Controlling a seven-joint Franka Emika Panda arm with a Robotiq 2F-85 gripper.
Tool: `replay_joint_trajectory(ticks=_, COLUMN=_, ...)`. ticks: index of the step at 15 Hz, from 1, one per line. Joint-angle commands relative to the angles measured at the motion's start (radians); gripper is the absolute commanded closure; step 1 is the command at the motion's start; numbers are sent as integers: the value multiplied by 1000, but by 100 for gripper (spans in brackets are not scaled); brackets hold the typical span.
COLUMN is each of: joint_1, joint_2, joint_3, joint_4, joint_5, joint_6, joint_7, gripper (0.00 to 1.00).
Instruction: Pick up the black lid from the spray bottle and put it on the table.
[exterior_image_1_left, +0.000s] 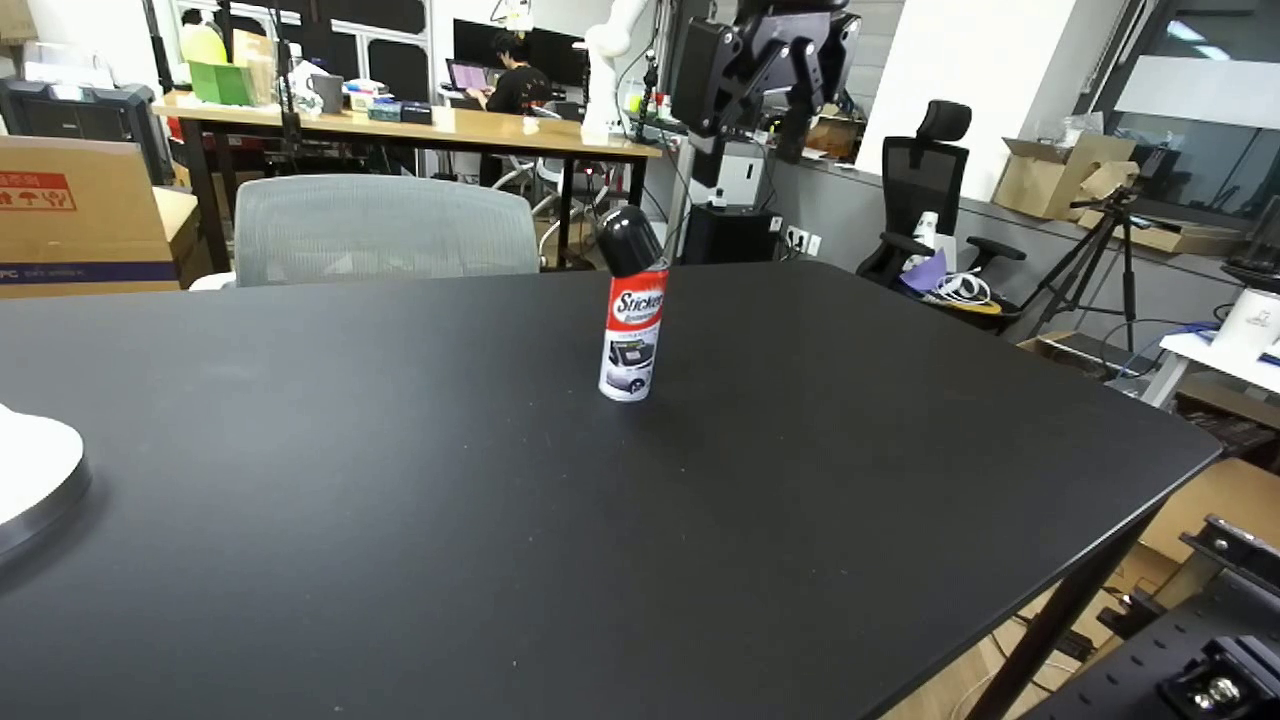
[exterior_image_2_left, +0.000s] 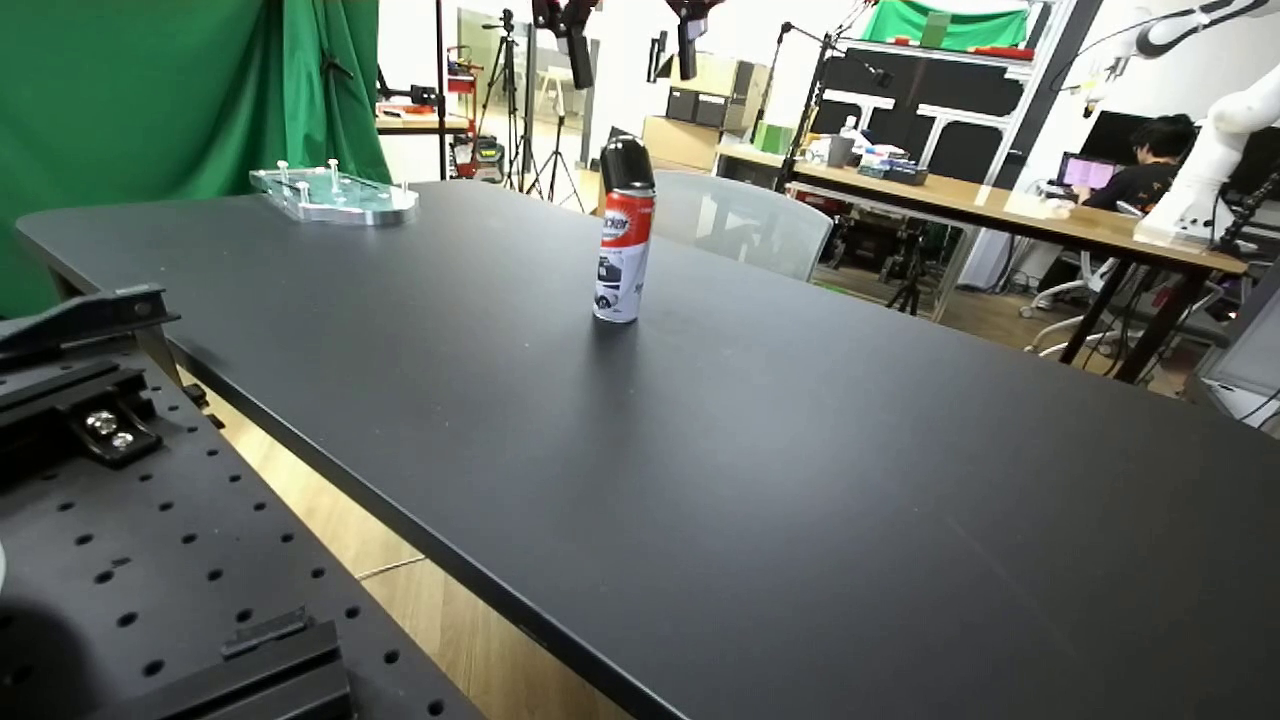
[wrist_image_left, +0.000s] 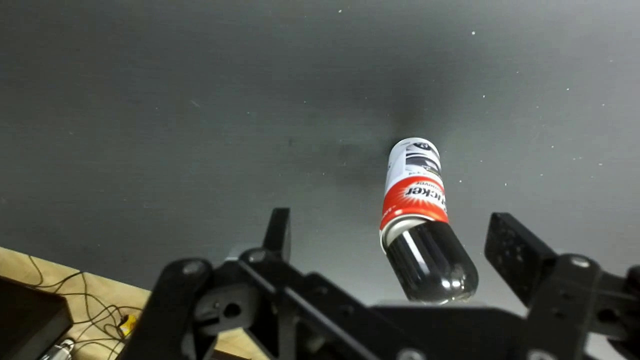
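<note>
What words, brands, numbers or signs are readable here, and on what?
"Sticker": on the can.
"PC", cut off by the picture's edge: on the box.
Blurred: the can's smaller print; white marks on the box's red label.
Too small: the laptop screen.

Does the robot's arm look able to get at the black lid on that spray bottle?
Probably yes: the open gripper hangs higher than the black lid, and nothing visible blocks the gap between them. The lid sits tilted on the spray bottle, so lining up may take care.
</note>
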Motion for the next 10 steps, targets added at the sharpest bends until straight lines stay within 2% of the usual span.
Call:
replay_joint_trajectory(ticks=1, joint_1=17, joint_2=155, joint_3=-4, joint_4=130, joint_5=-87, joint_6=-2, joint_7=79, gripper=0)
replay_joint_trajectory(ticks=3, joint_1=44, joint_2=191, joint_3=-8, joint_4=171, joint_5=-125, joint_6=-12, joint_7=120, gripper=0)
replay_joint_trajectory(ticks=8, joint_1=128, joint_2=260, joint_3=-22, joint_4=230, joint_5=-98, joint_6=-13, joint_7=135, gripper=0)
replay_joint_trajectory(ticks=10, joint_1=151, joint_2=273, joint_3=-31, joint_4=246, joint_5=-123, joint_6=-10, joint_7=163, gripper=0)
